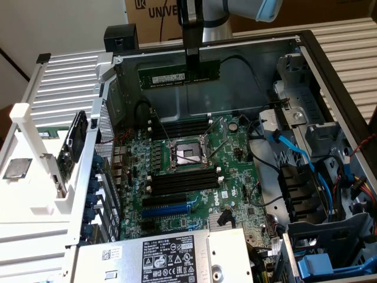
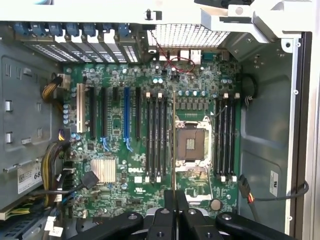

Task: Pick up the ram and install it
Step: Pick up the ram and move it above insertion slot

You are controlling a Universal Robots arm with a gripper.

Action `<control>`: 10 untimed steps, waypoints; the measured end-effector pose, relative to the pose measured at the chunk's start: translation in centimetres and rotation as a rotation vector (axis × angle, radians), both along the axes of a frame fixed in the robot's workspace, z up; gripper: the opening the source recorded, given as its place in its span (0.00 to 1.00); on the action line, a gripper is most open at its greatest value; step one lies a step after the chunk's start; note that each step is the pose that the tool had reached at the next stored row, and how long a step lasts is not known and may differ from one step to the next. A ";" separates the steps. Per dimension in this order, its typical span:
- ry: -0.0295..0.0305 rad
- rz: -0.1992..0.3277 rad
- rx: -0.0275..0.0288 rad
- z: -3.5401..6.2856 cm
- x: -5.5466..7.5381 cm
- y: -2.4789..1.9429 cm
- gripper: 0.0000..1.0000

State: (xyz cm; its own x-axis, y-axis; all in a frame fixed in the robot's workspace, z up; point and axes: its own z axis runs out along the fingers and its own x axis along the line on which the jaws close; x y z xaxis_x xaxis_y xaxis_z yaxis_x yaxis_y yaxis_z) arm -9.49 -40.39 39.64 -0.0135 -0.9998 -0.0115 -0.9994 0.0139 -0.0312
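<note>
The ram (image 1: 166,78) hangs in the air inside the open case (image 1: 306,65), pinched near mid-length by the gripper (image 1: 193,72), whose fingers (image 1: 192,59) press on its two flat faces. In the exterior view its long edges lie level, roughly parallel to the black slots below, with the white label (image 1: 168,78) facing the camera. Both ends of the stick stand free: one end is near the case's corner on the exterior view's left, and the other is just beside a black cable (image 1: 247,62) looping along the far wall. Open air separates its lower edge from the upper slot bank (image 1: 179,127).

In the wrist view the ram (image 2: 173,145) is seen edge-on as a thin line running out from the gripper (image 2: 174,202). It falls between the four-slot bank (image 2: 156,137) and the socket (image 2: 191,142); all those slots look bare.

On the board (image 1: 235,171) the socket (image 1: 187,154) sits between the upper bank and a lower bank (image 1: 182,181), with the blue slot (image 1: 168,209) beyond that. The room over the slots is bounded by the drive-side cables (image 1: 294,153) on the exterior view's right, by the card-bay wall (image 1: 97,171) on its left, and by the power supply (image 1: 165,256) along the near edge. A metal lever (image 1: 215,127) of the socket frame crosses one end of the upper bank.
</note>
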 end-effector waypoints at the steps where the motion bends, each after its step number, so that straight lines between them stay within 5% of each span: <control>1: 0.0017 -0.002 0.0001 -0.11 0.0 -0.03 0.12; 10: 0.0102 -0.005 0.0011 -0.77 0.4 -0.93 0.12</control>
